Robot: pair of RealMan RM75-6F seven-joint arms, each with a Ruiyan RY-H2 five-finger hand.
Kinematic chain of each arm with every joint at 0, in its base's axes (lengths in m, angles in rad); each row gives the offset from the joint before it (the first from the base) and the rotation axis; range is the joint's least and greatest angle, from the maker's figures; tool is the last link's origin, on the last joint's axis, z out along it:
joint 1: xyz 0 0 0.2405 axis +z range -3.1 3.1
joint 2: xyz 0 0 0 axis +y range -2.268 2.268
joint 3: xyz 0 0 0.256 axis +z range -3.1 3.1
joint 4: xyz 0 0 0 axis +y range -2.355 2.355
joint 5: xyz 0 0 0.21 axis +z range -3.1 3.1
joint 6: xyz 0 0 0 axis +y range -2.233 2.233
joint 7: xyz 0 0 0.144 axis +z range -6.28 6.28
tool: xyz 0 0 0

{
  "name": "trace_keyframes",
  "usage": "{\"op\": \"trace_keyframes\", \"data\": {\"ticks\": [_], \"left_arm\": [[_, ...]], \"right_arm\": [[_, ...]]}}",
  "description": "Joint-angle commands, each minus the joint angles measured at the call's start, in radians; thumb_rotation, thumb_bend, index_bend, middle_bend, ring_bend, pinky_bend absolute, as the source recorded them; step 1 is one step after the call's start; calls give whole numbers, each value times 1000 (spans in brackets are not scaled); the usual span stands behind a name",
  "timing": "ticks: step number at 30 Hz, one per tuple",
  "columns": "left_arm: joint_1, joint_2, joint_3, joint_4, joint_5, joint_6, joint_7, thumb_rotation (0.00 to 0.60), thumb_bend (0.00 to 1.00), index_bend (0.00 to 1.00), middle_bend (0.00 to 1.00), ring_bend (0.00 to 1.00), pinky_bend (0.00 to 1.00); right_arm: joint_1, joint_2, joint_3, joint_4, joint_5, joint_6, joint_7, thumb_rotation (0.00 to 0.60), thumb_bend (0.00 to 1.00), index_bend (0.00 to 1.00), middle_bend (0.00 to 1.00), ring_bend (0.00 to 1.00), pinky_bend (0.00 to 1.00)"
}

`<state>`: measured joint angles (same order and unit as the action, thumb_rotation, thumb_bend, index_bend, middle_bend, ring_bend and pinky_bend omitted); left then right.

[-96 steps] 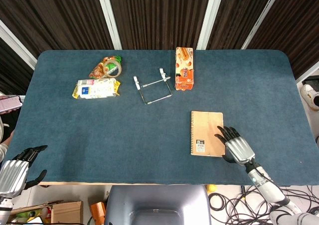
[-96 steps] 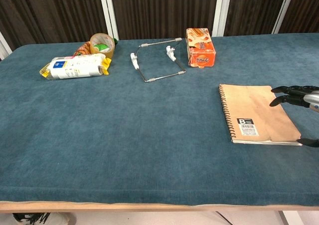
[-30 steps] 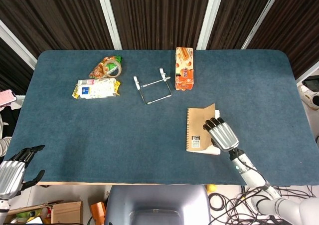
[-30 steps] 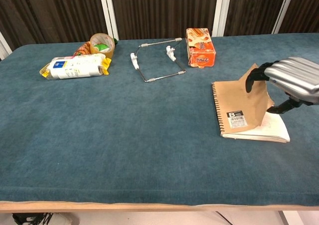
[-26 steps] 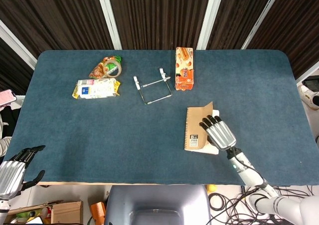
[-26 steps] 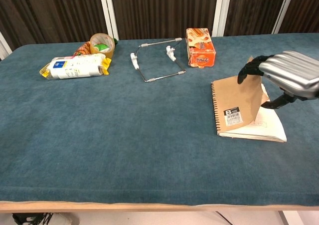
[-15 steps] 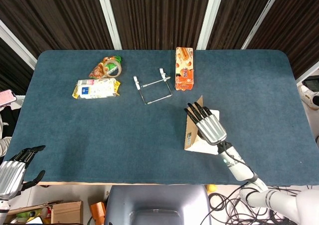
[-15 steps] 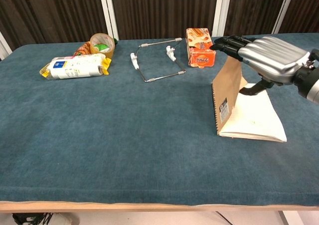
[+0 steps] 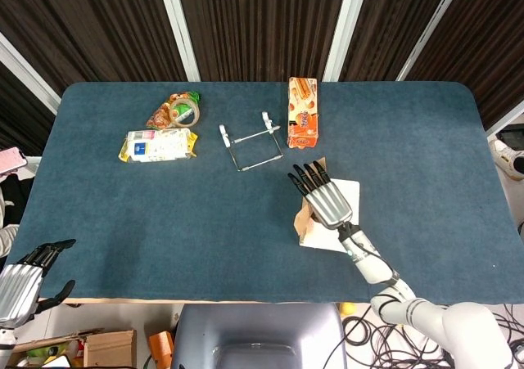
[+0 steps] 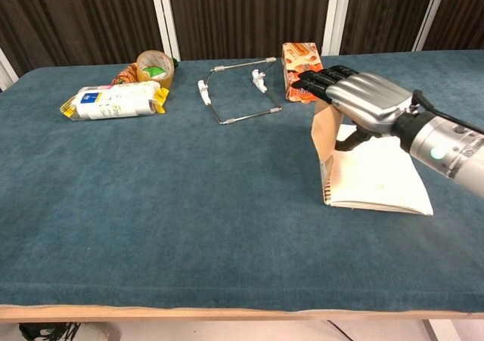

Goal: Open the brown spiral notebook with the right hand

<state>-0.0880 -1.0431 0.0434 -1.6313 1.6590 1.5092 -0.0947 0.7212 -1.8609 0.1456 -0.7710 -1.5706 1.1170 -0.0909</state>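
Notebook (image 10: 333, 159) sits right of centre on the surface, just below the orange box (image 9: 302, 123), cover stood near upright over a bare white page. Right hand (image 10: 361, 99) has fingers laid over the cover's top edge; whether the thumb pinches behind, can't tell. Cover looks thin, floppy card, light; best held at the free edge away from the spiral. Left hand (image 9: 20, 283) hangs at the near-left corner, fingers apart, holding nothing.

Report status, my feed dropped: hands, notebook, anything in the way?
Right hand holds notebook cover upright, white page exposed. Left hand open, off the near table edge. Wire stand and snack box lie beyond, clear of the cover.
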Motion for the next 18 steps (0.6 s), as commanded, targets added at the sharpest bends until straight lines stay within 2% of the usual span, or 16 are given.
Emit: {"op": "trace_keyframes", "data": {"ticks": [1,5,8,14,18], "left_arm": [[-2,1,2,0,3,-2,0,600,323,227,287,249,473],[-2,2,4,3,7,0,-6,600,322,227,288,249,472],[-2,4,4,4,8,2,-14,600,322,227,287,250,472],[3,6,1,12,5,14,-33,600,322,228,287,249,472],[4,4,-3,15,-3,17,-35,600,322,227,287,249,472]], "right_arm": [[90,-165,10,237,-14,-7,145,600,291,0,0,0,0],[142,-263,6,393,-19,-10,234,600,290,0,0,0,0],[170,-312,6,470,-11,-28,261,600,290,0,0,0,0],[171,-353,-10,548,-1,-55,308,600,290,0,0,0,0],[146,-332,-28,540,-9,8,339,600,290,0,0,0,0]]}}
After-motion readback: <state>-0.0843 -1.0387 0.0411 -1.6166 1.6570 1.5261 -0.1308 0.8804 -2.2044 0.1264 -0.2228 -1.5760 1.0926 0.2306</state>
